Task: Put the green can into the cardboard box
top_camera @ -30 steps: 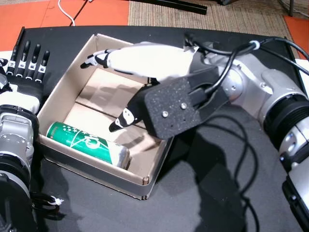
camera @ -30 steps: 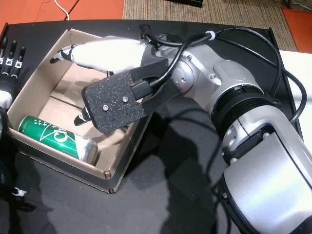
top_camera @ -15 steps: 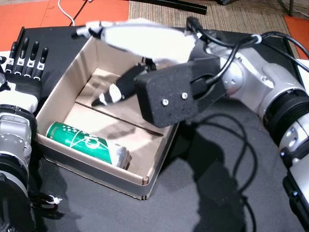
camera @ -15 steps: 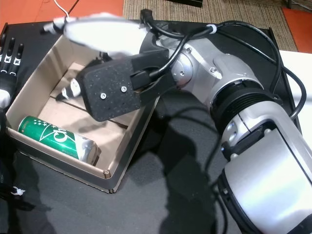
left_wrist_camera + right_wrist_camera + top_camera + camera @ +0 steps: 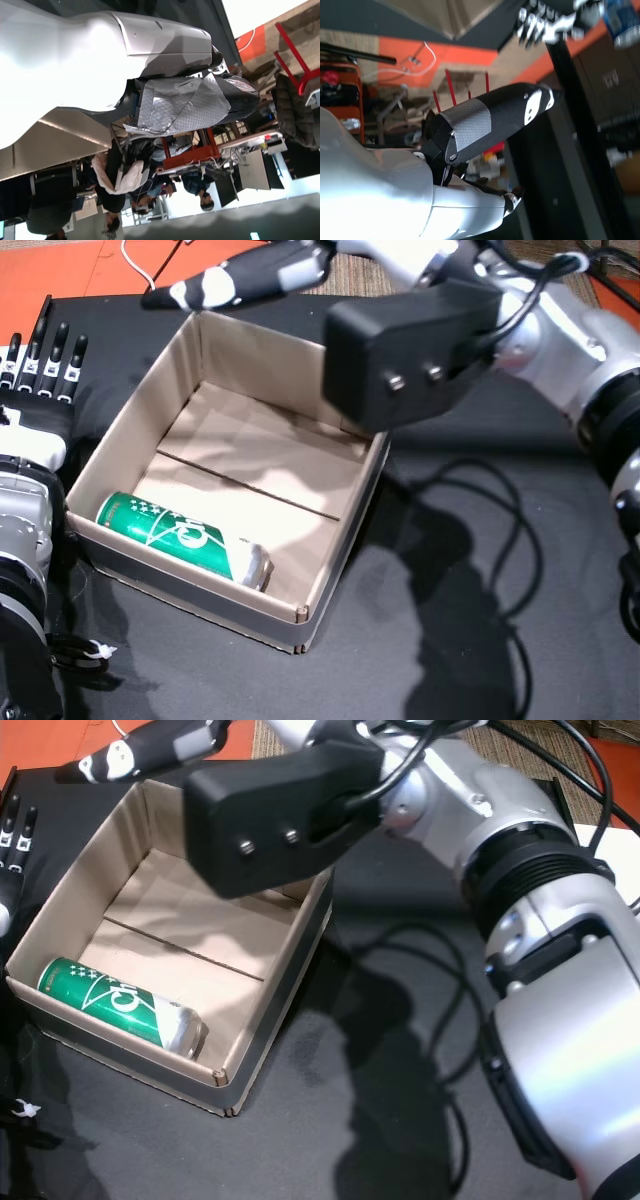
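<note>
surface: black table, orange floor, woven rug | green can laid in cardboard box | right hand empty, fingers spread | left hand flat, empty

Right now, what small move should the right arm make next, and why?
Probably draw the right hand back clear of the cardboard box: the green can already lies on its side inside, and the hand is open, holding nothing, above the far rim.

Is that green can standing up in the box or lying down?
Lying down. In both head views the green can rests on its side on the floor of the cardboard box, along the near wall, its silver end showing.
</note>
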